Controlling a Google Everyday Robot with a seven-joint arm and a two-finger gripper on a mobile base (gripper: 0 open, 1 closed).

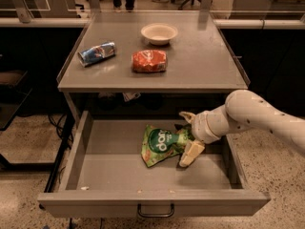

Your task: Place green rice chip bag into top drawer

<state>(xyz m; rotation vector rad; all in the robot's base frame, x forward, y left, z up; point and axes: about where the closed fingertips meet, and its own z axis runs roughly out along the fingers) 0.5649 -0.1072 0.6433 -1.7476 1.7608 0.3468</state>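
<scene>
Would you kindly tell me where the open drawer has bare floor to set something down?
Free: in the top drawer, the left half between its left wall and the green rice chip bag, and the strip behind the front panel. Crowded: the right side, where the gripper sits at the bag's right end.

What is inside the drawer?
The green bag lies on the drawer floor, with the gripper at one end. Whatever is under the bag is hidden.
</scene>
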